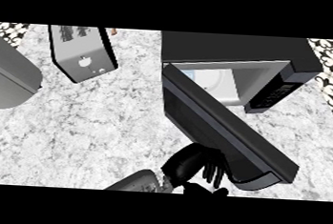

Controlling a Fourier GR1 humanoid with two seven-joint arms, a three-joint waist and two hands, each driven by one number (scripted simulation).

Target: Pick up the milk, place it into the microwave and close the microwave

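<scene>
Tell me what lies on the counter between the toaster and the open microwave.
Only bare speckled counter, in the head view, between the toaster and the microwave; a tiny unclear bit shows by the toaster's upper corner.

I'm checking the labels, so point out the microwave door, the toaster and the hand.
microwave door (221, 131), head view, on its dark panel.
toaster (82, 51), head view, middle of its body.
hand (186, 165), head view, on its black back.
</scene>
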